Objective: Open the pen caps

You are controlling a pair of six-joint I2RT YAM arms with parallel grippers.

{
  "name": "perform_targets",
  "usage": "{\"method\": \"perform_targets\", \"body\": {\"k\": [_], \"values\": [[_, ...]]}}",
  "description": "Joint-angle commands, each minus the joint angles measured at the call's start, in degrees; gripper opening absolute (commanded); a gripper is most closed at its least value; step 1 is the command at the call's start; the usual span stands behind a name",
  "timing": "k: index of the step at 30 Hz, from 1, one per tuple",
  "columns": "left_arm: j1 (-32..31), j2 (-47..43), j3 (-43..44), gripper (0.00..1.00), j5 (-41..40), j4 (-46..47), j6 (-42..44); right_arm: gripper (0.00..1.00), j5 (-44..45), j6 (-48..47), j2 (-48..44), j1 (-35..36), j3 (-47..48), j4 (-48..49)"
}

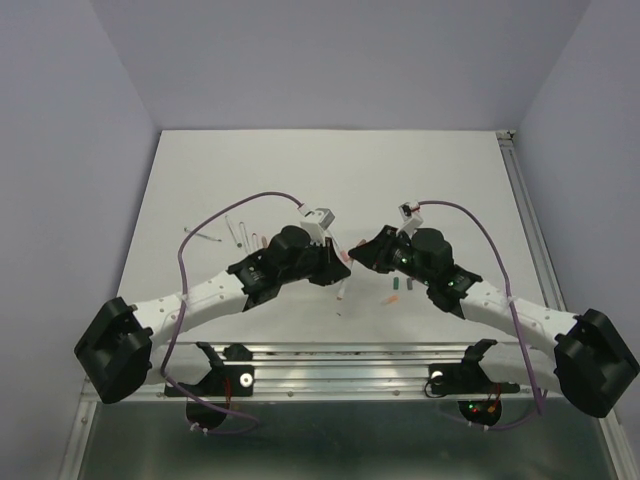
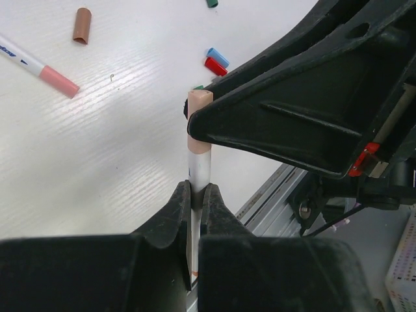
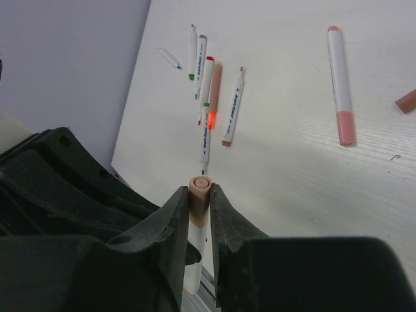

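Blue print on the loose pens [image 3: 234, 107] is too small to read. My left tool [image 2: 195, 195] clamps a white barrel [image 2: 197, 162] above the surface [image 2: 97, 143]; my right tool [image 3: 199, 198] pinches its peach-pink cap [image 3: 199, 184], seated on the end.

Your left arm [image 1: 195, 297]: white links with small dark screw dots, black joint shells. Left base housing [image 1: 113, 350]: bulky, black, rounded, at 8 o'clock of top view. Right arm [image 1: 520, 315]: same build. Right base housing [image 1: 595, 362] at 4 o'clock. Purple cable [image 1: 179, 275] loops along each arm. White-grey camera block [image 1: 320, 216] sits at 12 o'clock of each black wrist. Left gripper [image 2: 195, 195], right gripper [image 3: 199, 195]: matte black, wedge-shaped fingers. You see red tab [image 2: 364, 159] on right gripper's body, 3 o'clock in left wrist view.
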Motion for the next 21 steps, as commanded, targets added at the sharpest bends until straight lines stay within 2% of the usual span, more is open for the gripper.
{"method": "perform_targets", "body": {"k": [1, 4, 9, 13, 16, 21], "values": [[-0.4, -0.9, -1.1, 0.0, 1.9, 4.2, 0.1, 0.16, 0.1, 0.6, 0.1, -0.2, 0.3, 3.5], [-0.4, -1.2, -1.8, 0.0, 2.5, 4.3, -0.3, 0.13, 3.3, 2.2, -0.2, -0.2, 0.2, 2.2], [-0.7, -2.6, -6.1, 0.0, 6.7, 4.9, -2.6, 0.01, 11.9, 3.9, -2.3, -0.2, 1.3, -3.9], [-2.2, -7.8, -10.8, 0.0, 10.1, 5.6, -5.7, 0.01, 22.8, 3.2, -4.8, -0.5, 4.3, -10.1], [-2.9, -10.0, -13.1, 0.0, 11.1, 5.8, -7.6, 0.01, 26.9, 2.2, -5.1, -1.9, 6.3, -13.3], [-3.8, -12.2, -16.2, 0.0, 12.9, 5.9, -10.2, 0.01, 27.2, 1.5, -4.7, -5.0, 7.4, -13.5]]}}
